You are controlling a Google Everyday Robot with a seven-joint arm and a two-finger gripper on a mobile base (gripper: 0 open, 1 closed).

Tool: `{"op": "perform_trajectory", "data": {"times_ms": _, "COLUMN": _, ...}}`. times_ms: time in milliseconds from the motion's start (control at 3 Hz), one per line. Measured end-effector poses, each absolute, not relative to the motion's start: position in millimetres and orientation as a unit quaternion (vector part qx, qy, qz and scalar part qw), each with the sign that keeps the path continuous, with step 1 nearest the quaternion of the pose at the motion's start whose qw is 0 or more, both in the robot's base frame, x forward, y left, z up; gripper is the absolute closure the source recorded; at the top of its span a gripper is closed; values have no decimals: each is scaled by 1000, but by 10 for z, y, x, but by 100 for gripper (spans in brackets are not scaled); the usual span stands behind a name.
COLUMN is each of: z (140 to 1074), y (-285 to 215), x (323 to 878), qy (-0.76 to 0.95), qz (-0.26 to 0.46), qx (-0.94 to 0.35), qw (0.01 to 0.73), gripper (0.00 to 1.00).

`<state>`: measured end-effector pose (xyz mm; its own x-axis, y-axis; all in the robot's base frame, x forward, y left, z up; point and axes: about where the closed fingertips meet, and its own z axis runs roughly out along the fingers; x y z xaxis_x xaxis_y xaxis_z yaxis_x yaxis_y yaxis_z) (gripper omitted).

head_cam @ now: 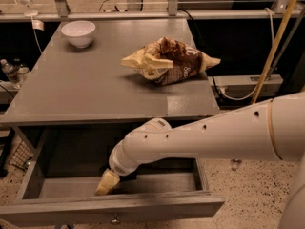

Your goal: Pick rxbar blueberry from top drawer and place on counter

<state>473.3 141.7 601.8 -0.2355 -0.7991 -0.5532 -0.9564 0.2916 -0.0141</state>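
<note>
The top drawer [57, 187] stands pulled open under the counter [95, 85], with its grey front panel and small knob [114, 219] towards me. My white arm reaches in from the right. My gripper [107, 182] is low inside the drawer, near the middle of its floor. The rxbar blueberry is not visible; it may be hidden under or behind the gripper.
A large yellow-and-brown chip bag [167, 61] lies on the right half of the counter. A white bowl [78, 32] stands at the back left. Cables and a yellow pole [276, 42] are at the right. Speckled floor lies below.
</note>
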Motion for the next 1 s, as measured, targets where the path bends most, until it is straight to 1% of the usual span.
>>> {"op": "perform_trajectory", "data": {"times_ms": 333, "z": 5938, "y": 1382, "x": 4781, "qy": 774, "qz": 159, "qx": -567, "qw": 233, "gripper": 0}}
{"op": "perform_trajectory", "data": {"times_ms": 667, "z": 5874, "y": 1358, "x": 4813, "qy": 777, "qz": 157, "qx": -564, "qw": 230, "gripper": 13}}
{"op": "perform_trajectory", "data": {"times_ms": 1000, "z": 5824, "y": 1323, "x": 4830, "qy": 779, "qz": 155, "qx": -564, "qw": 226, "gripper": 37}}
